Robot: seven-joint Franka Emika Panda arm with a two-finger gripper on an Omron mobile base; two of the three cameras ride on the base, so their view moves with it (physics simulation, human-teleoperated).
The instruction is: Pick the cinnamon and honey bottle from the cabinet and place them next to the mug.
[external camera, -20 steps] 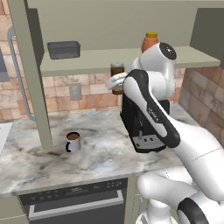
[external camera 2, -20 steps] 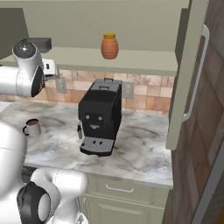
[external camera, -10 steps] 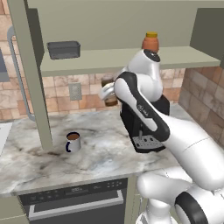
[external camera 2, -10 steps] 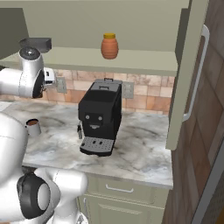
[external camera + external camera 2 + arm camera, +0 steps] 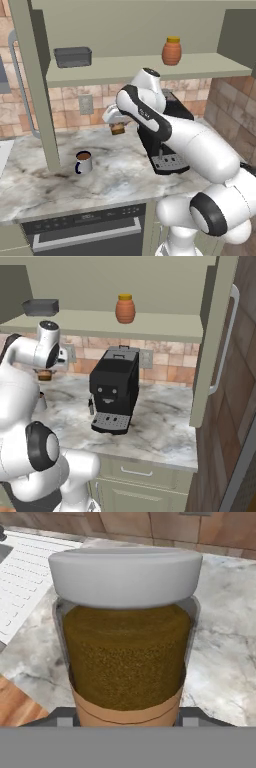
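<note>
Robot arm (image 5: pixel 170 125) — glossy white rounded link shells, thick and tubular, widening toward the lower segments. Joints marked by dark charcoal bands and black circular end caps with grey rims; one large cap sits low on the body, another tops the upper elbow housing. Base column white, bulbous — smooth, with no visible cables, screws or markings.

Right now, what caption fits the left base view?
Gripper carries the cinnamon above the counter toward the mug; honey bottle on the cabinet shelf.

Gripper (image 5: pixel 118 126) around cinnamon (image 5: pixel 118 129) — above counter (image 5: pixel 30 180), beyond mug (image 5: pixel 83 162)
</note>
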